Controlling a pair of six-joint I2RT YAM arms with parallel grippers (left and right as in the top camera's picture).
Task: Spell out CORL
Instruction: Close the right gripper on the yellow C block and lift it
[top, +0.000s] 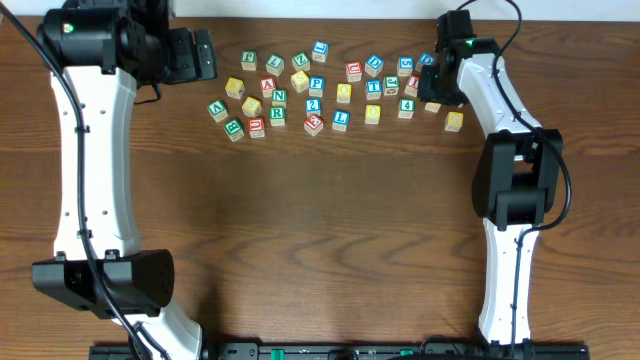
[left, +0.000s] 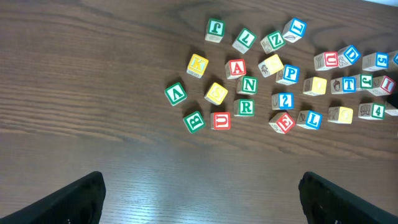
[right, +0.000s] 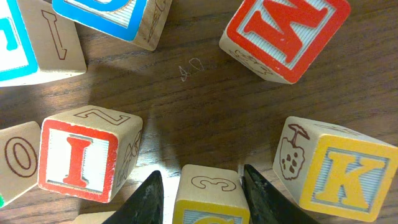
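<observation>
Many lettered wooden blocks lie in a loose cluster at the back of the table (top: 320, 200). A green R block (left: 246, 107) and a blue L block (left: 310, 119) show in the left wrist view, and also overhead as R (top: 277, 116) and L (top: 341, 119). My right gripper (right: 202, 180) is low at the cluster's right end (top: 434, 88). Its open fingers straddle a yellow block (right: 211, 199) with a 3 on its side; its top letter is cut off. My left gripper (left: 202, 194) is open and empty, above bare wood left of the cluster (top: 205, 55).
Close around the right gripper stand a red I block (right: 81, 158), a yellow K block (right: 348, 174), a red M block (right: 283, 34) and a blue block (right: 112, 12). Both arm bases stand at the table's front.
</observation>
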